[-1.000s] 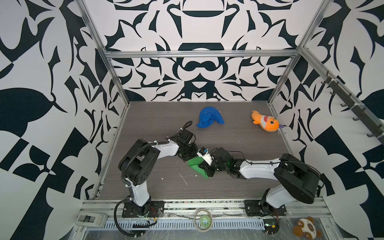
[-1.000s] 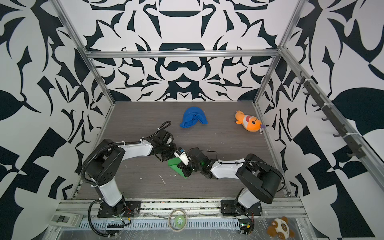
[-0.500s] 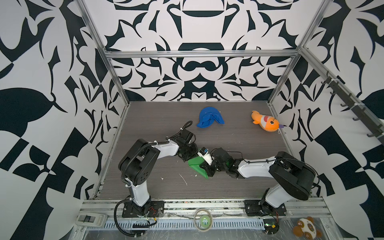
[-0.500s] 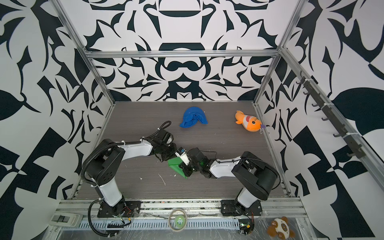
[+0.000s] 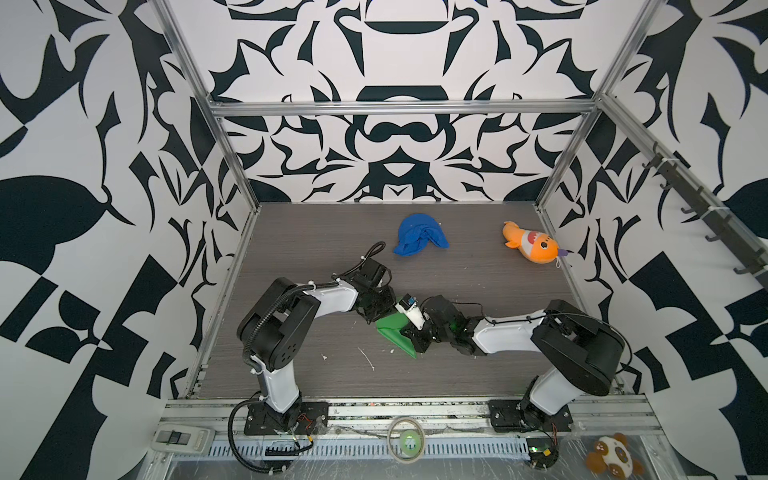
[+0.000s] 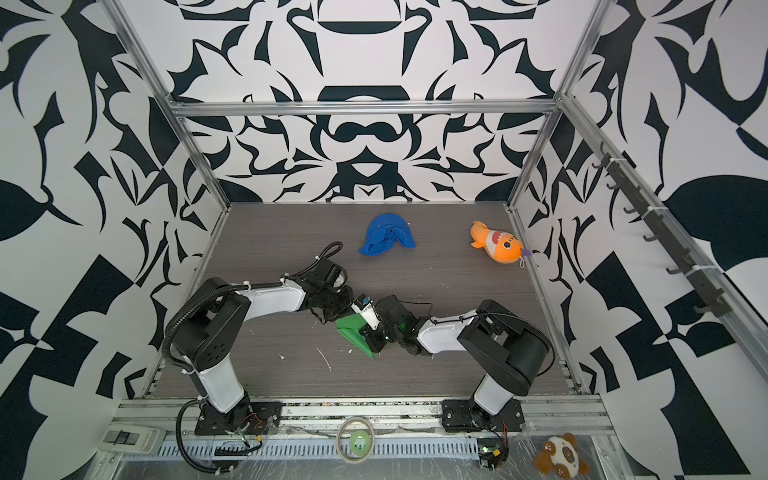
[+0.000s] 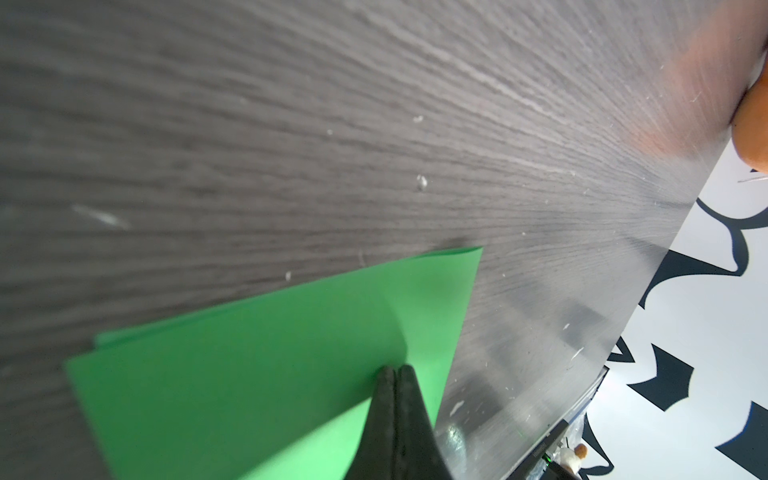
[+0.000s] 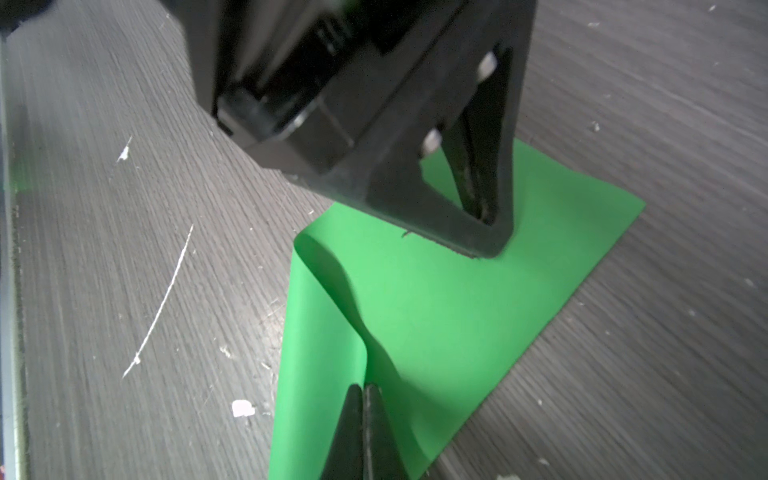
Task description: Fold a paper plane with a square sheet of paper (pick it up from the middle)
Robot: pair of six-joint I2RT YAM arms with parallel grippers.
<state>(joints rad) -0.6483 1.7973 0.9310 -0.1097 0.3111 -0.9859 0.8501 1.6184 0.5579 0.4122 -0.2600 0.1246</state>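
The square sheet of paper (image 5: 390,328) (image 6: 350,328) is bright green and lies mid-table, folded over into two layers with a raised ridge. My left gripper (image 7: 394,368) is shut. Its tips press down on the sheet (image 7: 266,365) near one edge, as the right wrist view also shows (image 8: 485,245). My right gripper (image 8: 364,387) is shut on the raised ridge of the sheet (image 8: 436,316). In both top views the two grippers (image 5: 374,321) (image 5: 410,334) meet over the paper from left and right. No paper plane is in view.
A blue cloth lump (image 5: 420,239) (image 6: 386,239) lies at the back middle of the dark wood-grain table (image 5: 291,257). An orange plush fish (image 5: 532,247) (image 6: 498,247) lies at the back right. White scraps (image 8: 162,299) dot the table near the paper. Patterned walls enclose three sides.
The right arm's elbow has shifted slightly left and back. Both grippers stay on the green paper, and the paper has hardly moved.
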